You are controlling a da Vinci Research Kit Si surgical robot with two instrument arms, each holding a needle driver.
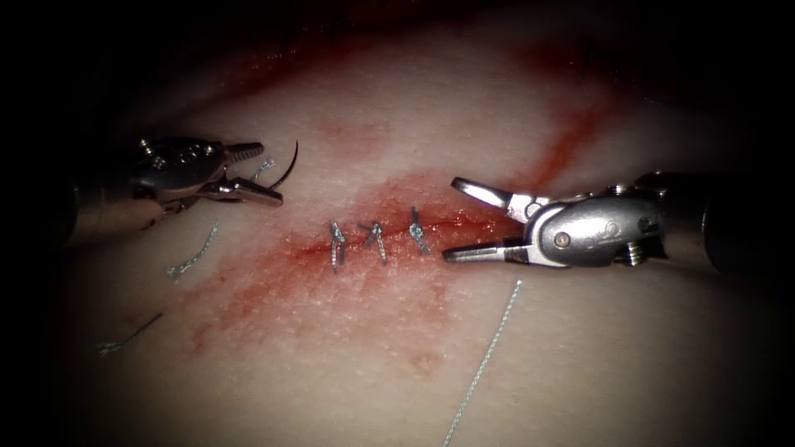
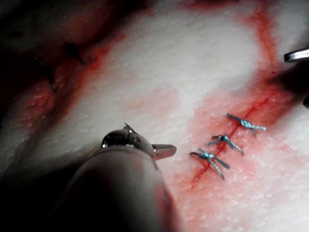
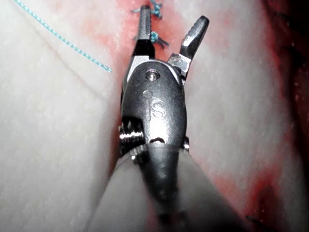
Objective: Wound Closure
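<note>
On the tissue (image 1: 397,108) the cut (image 1: 464,222) carries three knotted stitches (image 1: 374,240). My left tool (image 1: 271,175) hovers left of the cut with its jaws apart. The dark curved needle (image 1: 287,168) arcs just off their tips, out of the tissue, its lower end by the lower jaw; contact is unclear. A short bit of thread (image 1: 261,170) shows between the jaws. My right tool (image 1: 451,219) sits at the cut's right end beside the rightmost stitch, jaws wide open and holding nothing. The right wrist view shows the same open jaws (image 3: 174,15) over the stitches (image 3: 154,36).
A loose thread (image 1: 489,356) runs below the right tool toward the picture's lower edge and shows again as a thread (image 3: 63,41) in the right wrist view. Cut ends of thread (image 1: 195,257) (image 1: 128,335) lie left of the cut. Red fluid (image 1: 273,290) stains the tissue around it.
</note>
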